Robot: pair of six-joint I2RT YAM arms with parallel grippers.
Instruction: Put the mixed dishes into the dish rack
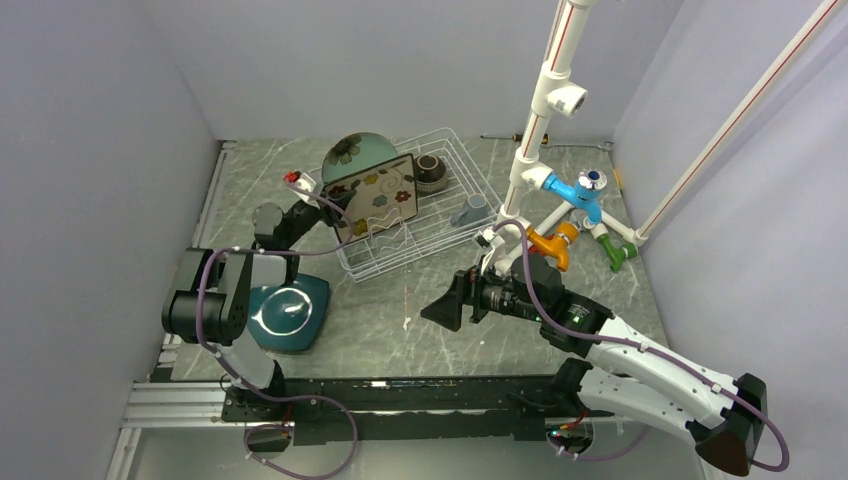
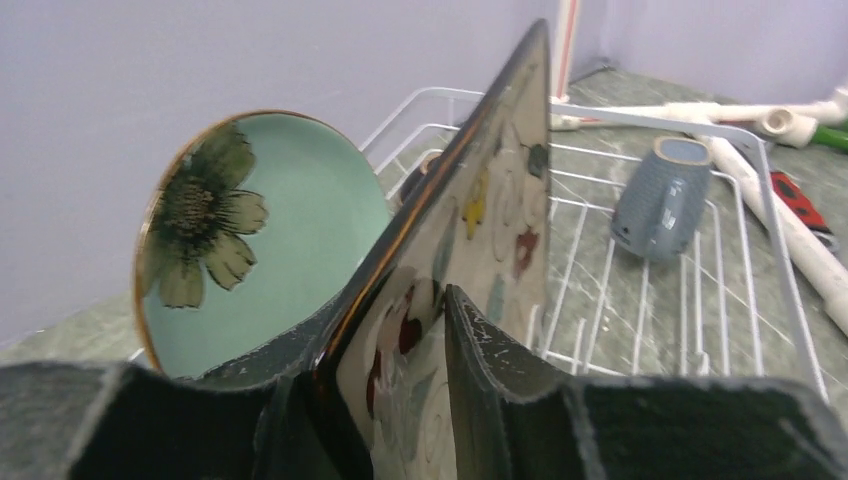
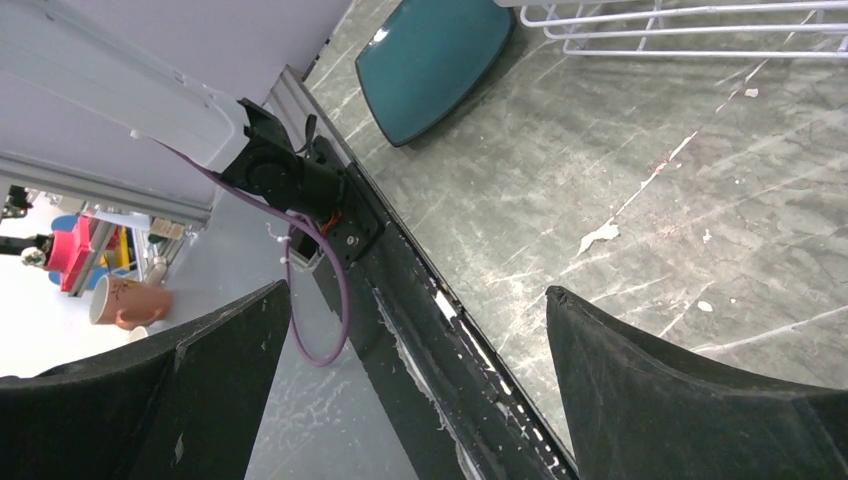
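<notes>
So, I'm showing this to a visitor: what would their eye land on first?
The cream floral square plate, held on edge at the dish rack's left end by the left gripper, with the pale green round plate behind it. Then the dark teal square plate flat on the table, near left, and the right gripper hanging open further right.

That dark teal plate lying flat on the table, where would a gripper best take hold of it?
Probably by its raised rim, on the edge toward the middle of the table, one finger over and one slipped under. The dark teal plate lies flat, and the left arm overhangs its other side.
</notes>
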